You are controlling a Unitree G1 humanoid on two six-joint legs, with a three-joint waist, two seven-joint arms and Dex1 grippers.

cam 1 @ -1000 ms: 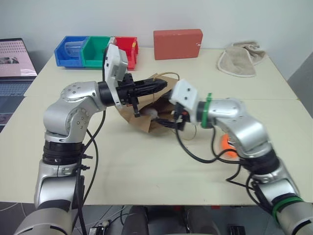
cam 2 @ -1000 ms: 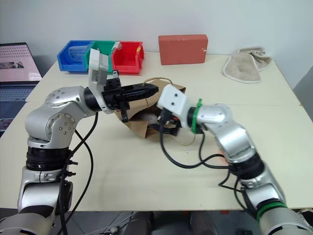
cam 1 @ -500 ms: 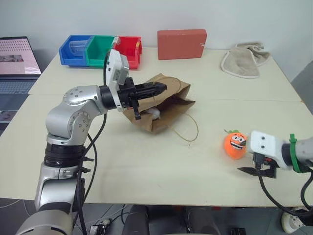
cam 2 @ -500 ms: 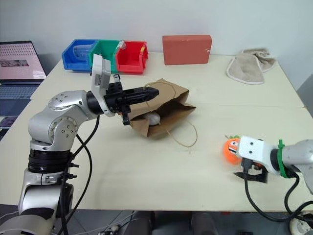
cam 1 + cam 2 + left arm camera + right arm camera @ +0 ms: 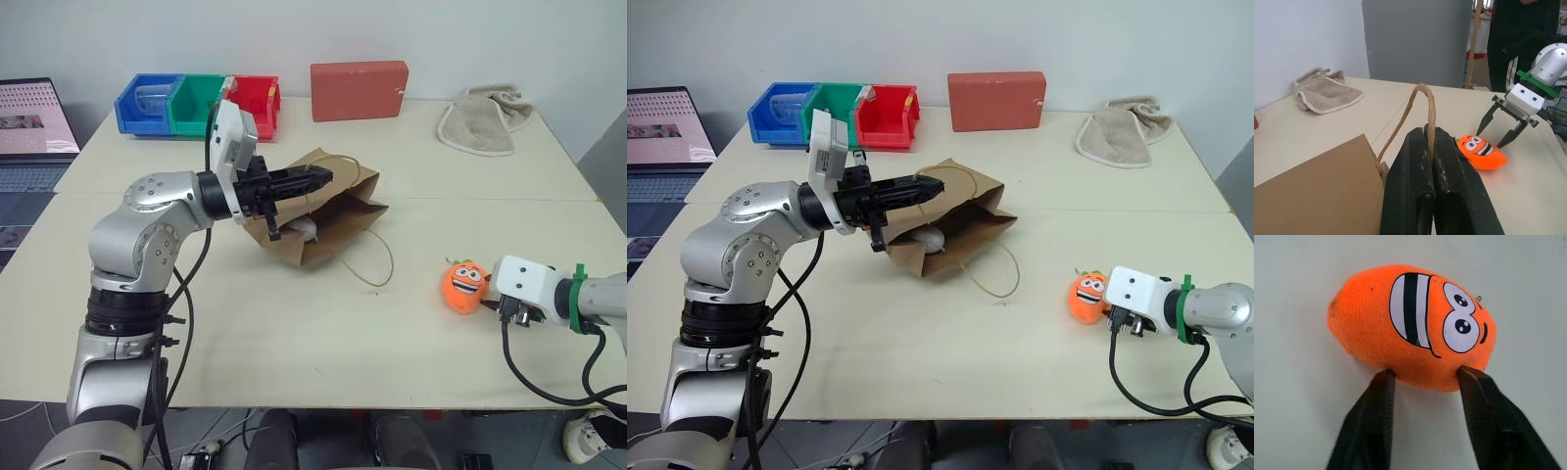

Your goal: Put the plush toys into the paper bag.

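Note:
The paper bag (image 5: pixel 338 211) lies on its side mid-table, mouth toward me. My left gripper (image 5: pixel 328 176) is shut on its upper loop handle (image 5: pixel 1422 98) and holds the mouth up. A white plush toy (image 5: pixel 306 230) shows just inside the mouth. The orange plush toy (image 5: pixel 464 285) with the cartoon grin lies on the table to the right. My right gripper (image 5: pixel 1427 374) is right beside it, angled down. Its fingers (image 5: pixel 1376 406) stand apart, and both tips touch the toy's near edge without enclosing it.
A red box (image 5: pixel 358 90), three coloured bins (image 5: pixel 196 103) and a beige cloth (image 5: pixel 480 122) line the table's far side. A laptop (image 5: pixel 34 127) sits at the left. The bag's second handle loop (image 5: pixel 377 264) lies on the table. A person (image 5: pixel 1518 29) stands beyond the table's right end.
My right arm has swung out of the bag's mouth, to the right and down, and its fingers have come in against the orange toy. The left gripper has kept still on the handle.

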